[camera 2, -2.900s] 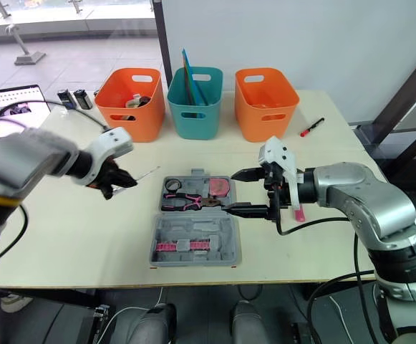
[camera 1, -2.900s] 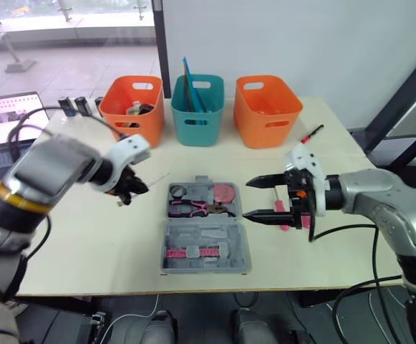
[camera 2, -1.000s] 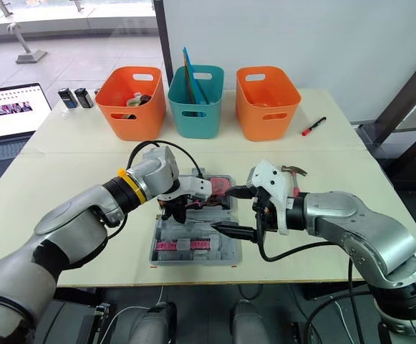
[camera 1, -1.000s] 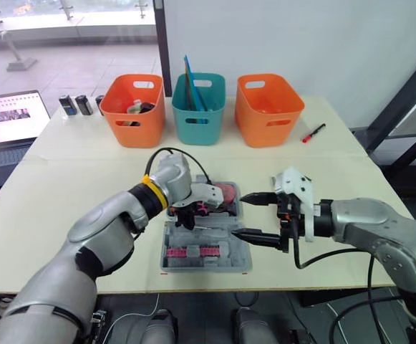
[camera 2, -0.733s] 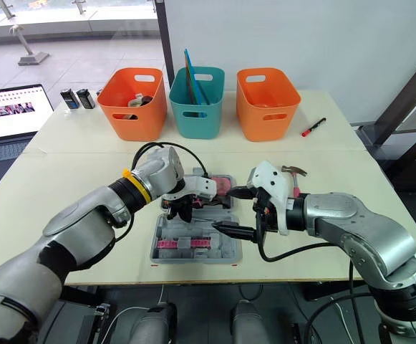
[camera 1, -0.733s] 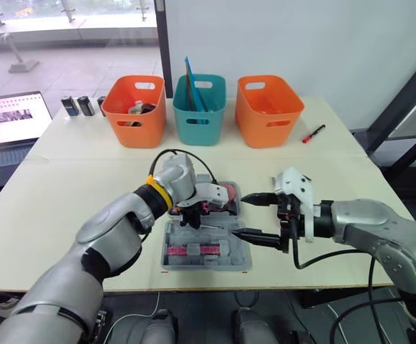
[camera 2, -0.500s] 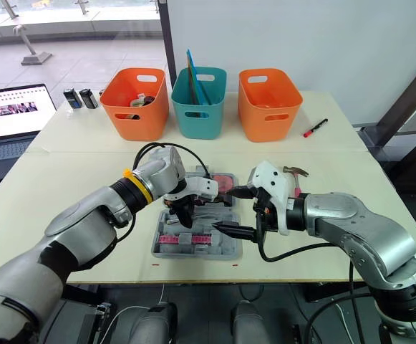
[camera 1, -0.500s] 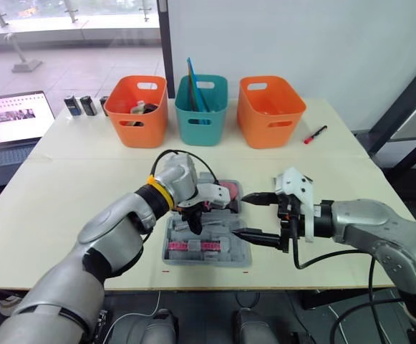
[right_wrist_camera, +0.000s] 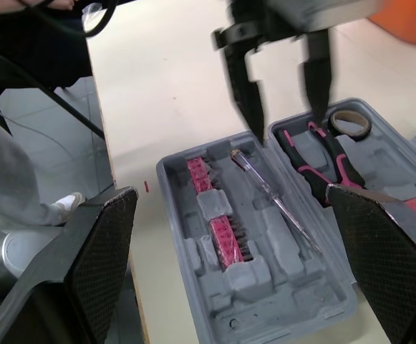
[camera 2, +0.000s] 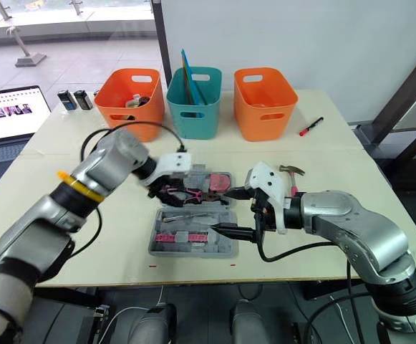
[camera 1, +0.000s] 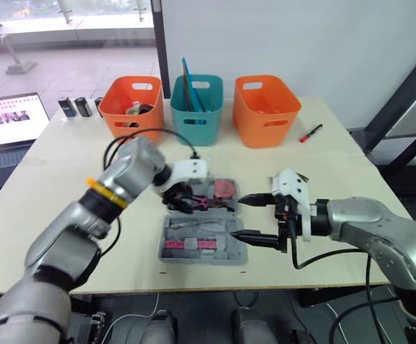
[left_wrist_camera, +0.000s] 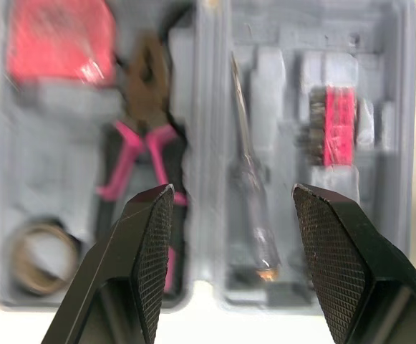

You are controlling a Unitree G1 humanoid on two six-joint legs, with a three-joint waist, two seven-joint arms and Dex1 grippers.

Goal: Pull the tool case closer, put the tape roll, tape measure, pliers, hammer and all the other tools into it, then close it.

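- Packing is the step in hand. The tool case [camera 1: 224, 251] lies open at mid-bench, near the front edge.
- Its far half holds the tape measure [left_wrist_camera: 61, 39], pliers [left_wrist_camera: 142, 143] and tape roll [left_wrist_camera: 39, 256]. A clear-handled screwdriver [left_wrist_camera: 247, 165] lies in the near half.
- The left hand [camera 1: 178, 200] hovers over the far half, fingers apart, holding nothing.
- The right hand [camera 1: 238, 216] sits just beside the case's right side, fingers apart, also empty.
- The hammer [camera 2: 291, 171] lies behind the right hand, toward the right edge, and is likely the next pick. The right hand would need to back off and settle over it.
- Bare bench lies left of the case. The bins [camera 1: 268, 110] along the far edge stand close together.
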